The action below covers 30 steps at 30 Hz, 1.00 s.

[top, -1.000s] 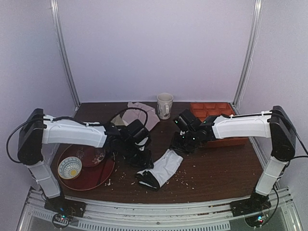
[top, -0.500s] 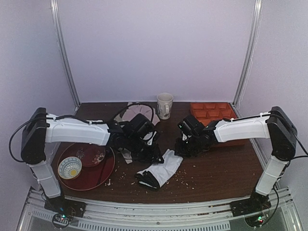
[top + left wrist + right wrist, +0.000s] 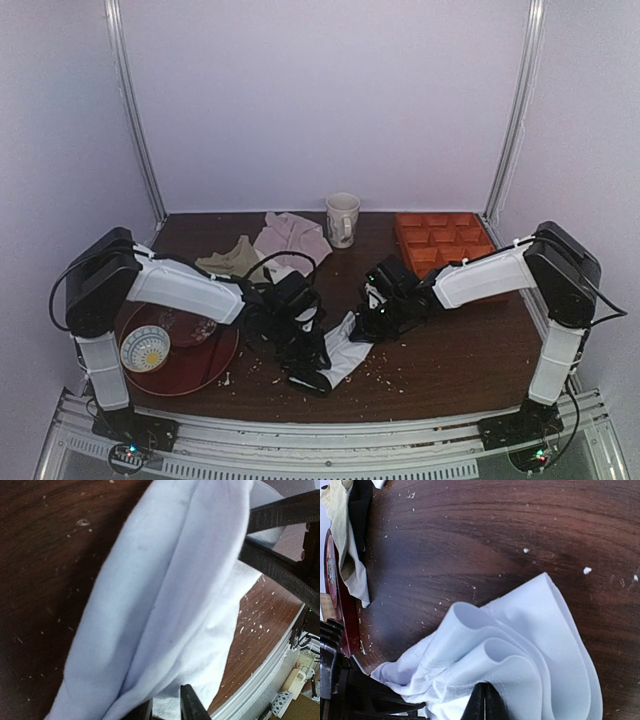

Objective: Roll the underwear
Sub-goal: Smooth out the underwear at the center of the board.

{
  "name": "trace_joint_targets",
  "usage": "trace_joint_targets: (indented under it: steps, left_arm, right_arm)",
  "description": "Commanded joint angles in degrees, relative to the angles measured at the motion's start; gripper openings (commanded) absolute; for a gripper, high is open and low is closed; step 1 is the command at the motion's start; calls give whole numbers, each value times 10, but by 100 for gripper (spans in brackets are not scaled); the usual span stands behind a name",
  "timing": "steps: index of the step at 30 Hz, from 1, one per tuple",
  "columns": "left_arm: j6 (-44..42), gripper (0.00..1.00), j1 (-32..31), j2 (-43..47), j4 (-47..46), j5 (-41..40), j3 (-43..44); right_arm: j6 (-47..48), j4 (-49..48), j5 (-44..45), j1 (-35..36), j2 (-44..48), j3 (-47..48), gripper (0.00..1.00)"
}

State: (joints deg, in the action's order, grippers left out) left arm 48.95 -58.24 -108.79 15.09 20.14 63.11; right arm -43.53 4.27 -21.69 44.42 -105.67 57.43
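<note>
Wrist views show left hand, right hand pinching underwear folds — unclear overhead

**Two-arm rig, top and wrist views.** The left arm and right arm each have a long white-shelled link set between bulky black joint housings. A shorter white link rises from each arm's black base. Small indicator lights glow on both bases, apparently green, red and blue, though they are too small to be sure. Thin black cables loop off both shoulders and the left wrist. The left pincer and right pincer have slim, matte-black, tapered fingers.
</note>
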Motion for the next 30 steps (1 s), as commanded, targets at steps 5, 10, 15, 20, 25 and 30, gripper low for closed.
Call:
trace_joint_targets:
  steps: [5, 10, 15, 20, 25, 30]
  left_arm:
    - [2, 29, -2, -17, -11, -14, -34]
    - [-17, 30, -2, -15, 15, -29, -17]
    - [-39, 32, -2, -9, 45, -39, 10]
    - [-51, 38, -2, 15, 59, -38, 33]
    - [-72, 41, -2, 29, 93, -48, 62]
    - [-68, 42, -6, 52, 109, -45, 70]
  right_arm:
    - [21, 11, 21, -27, -3, -42, 0]
    - [39, 22, 20, -28, 10, -37, 2]
    - [67, 75, 39, -28, 64, -8, 13]
    - [94, 136, 75, -29, 101, 26, 20]
    - [134, 178, 89, -41, 77, 57, 23]
    - [150, 175, 68, -54, 29, 78, 21]
